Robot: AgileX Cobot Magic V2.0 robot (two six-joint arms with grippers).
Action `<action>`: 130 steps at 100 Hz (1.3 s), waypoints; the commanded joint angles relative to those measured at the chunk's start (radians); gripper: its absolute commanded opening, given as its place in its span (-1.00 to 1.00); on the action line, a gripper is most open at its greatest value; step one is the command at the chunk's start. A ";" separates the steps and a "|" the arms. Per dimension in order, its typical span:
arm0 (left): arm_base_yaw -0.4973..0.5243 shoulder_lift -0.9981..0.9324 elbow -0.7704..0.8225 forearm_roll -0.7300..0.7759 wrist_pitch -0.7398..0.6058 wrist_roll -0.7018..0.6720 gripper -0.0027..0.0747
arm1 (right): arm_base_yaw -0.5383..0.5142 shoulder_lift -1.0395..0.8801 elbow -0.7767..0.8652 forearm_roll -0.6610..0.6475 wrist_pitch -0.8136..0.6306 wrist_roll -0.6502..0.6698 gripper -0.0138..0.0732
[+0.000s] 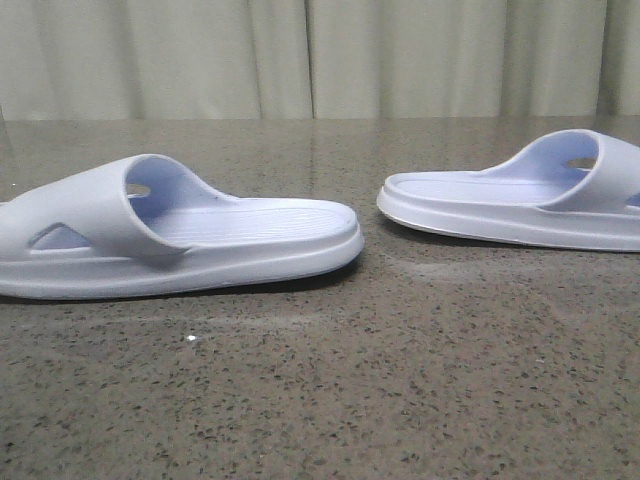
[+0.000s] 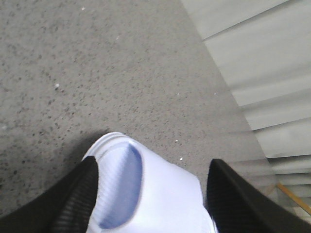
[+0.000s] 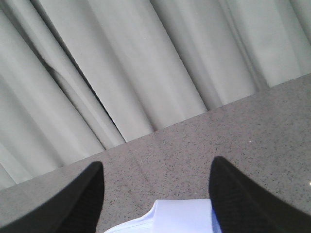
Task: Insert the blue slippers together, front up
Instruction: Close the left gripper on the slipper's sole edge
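Two slippers lie flat and well apart on the tabletop (image 1: pixel 320 400): the left slipper (image 1: pixel 170 235) at nine o'clock, the right slipper (image 1: pixel 520 195) at three, heels facing. Nothing is nested yet; gripping, lifting and joining all remain. The left gripper (image 2: pixel 150 194) and right gripper (image 3: pixel 155 204) have jaws apart, each straddling a slipper. Smooth moulded foam, ribbed footbeds, speckled stone top.

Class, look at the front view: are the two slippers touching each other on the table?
No. The left slipper and right slipper lie apart, with bare table showing between them.
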 commanded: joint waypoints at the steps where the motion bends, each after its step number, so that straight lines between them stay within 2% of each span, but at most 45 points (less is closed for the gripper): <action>1: 0.002 0.036 -0.018 -0.055 -0.014 -0.006 0.11 | -0.008 0.019 -0.033 0.002 -0.086 -0.001 0.24; 57: 0.002 0.196 -0.018 -0.090 0.003 -0.006 0.11 | -0.008 0.019 -0.033 0.002 -0.103 -0.001 0.24; 130: 0.002 0.211 -0.018 -0.115 0.014 -0.002 0.11 | -0.008 0.019 -0.033 0.002 -0.127 -0.001 0.24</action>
